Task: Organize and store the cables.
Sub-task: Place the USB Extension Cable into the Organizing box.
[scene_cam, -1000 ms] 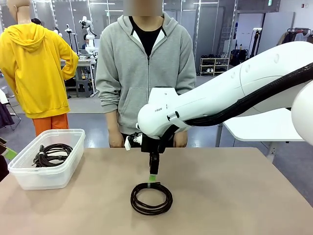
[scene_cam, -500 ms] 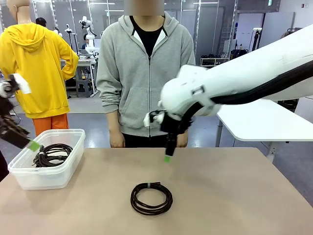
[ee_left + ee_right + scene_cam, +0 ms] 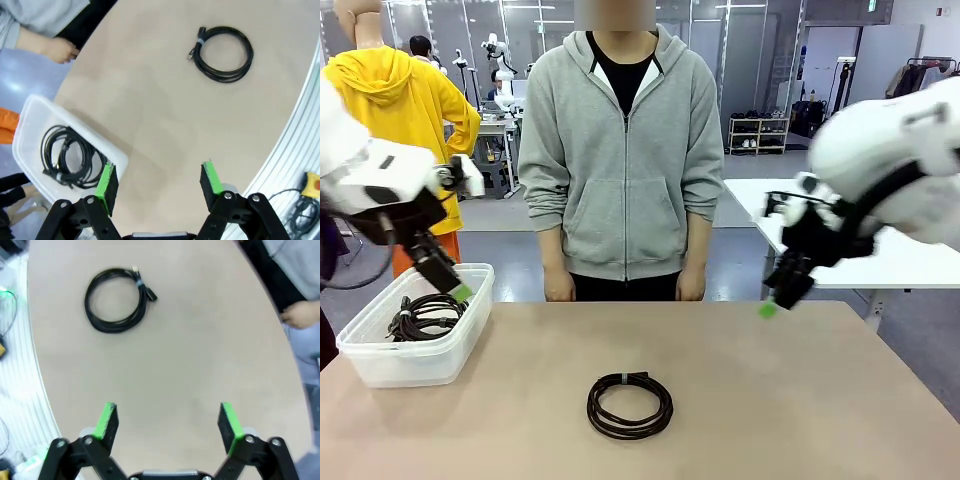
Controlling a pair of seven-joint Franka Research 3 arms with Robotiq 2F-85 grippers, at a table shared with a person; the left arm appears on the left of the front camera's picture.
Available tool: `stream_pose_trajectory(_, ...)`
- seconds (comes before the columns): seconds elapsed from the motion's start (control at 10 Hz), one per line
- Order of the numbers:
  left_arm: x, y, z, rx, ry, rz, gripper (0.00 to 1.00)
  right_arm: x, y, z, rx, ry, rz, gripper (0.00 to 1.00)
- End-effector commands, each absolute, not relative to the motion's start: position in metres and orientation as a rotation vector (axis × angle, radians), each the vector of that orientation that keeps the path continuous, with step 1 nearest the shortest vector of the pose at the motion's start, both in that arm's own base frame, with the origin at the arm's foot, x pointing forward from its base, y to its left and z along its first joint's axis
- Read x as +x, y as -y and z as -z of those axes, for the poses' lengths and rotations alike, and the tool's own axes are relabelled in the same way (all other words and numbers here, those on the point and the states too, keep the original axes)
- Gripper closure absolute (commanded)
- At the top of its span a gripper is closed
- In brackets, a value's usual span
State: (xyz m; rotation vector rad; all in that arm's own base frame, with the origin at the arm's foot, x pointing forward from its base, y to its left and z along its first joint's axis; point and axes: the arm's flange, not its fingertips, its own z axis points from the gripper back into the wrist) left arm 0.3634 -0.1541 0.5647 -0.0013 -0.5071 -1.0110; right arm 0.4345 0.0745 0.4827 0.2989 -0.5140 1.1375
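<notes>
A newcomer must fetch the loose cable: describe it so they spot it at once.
Start at the tan table in front of the person in the grey hoodie. Near its middle lies a black cable coil, flat on the bare top. Unlike the coils in the clear plastic bin at the left, it sits alone.

Black, beige, translucent white
Black coiled cable [image 3: 630,404] on plain beige table [image 3: 800,400]; translucent white plastic bin [image 3: 380,360]; person's grey hoodie [image 3: 620,170].
</notes>
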Motion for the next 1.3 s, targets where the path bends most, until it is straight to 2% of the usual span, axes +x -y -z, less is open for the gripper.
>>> stream_pose_trajectory(0.0,0.386,0.196,-0.571,0.091,0.41,1.083,0.16,0.395,-0.035,-0.469,0.327,0.626,-1.104,0.0)
stream_pose_trajectory(0.2,0.403,0.252,-0.567,0.159,0.318,1.18,0.16,0.363,0.019,-0.461,0.4,0.717,-1.073,0.0)
stream_pose_trajectory(0.4,0.418,0.304,-0.551,0.219,0.26,1.235,0.16,0.33,0.057,-0.451,0.384,0.782,-1.006,0.0)
stream_pose_trajectory(0.7,0.442,0.373,-0.503,0.3,0.215,1.233,0.16,0.298,0.097,-0.431,0.452,0.894,-0.993,0.0)
stream_pose_trajectory(0.8,0.445,0.387,-0.49,0.26,0.21,1.216,0.16,0.292,0.103,-0.426,0.453,0.916,-0.987,0.0)
stream_pose_trajectory(1.0,0.448,0.402,-0.471,0.248,0.2,1.263,0.16,0.29,0.111,-0.415,0.427,0.995,-1.021,0.0)
stream_pose_trajectory(1.1,0.449,0.407,-0.463,0.257,0.167,1.27,0.16,0.333,0.135,-0.462,0.437,0.899,-0.976,0.0)
stream_pose_trajectory(1.2,0.45,0.41,-0.457,0.245,0.137,1.271,0.16,0.333,0.135,-0.462,0.437,0.899,-0.976,0.0)
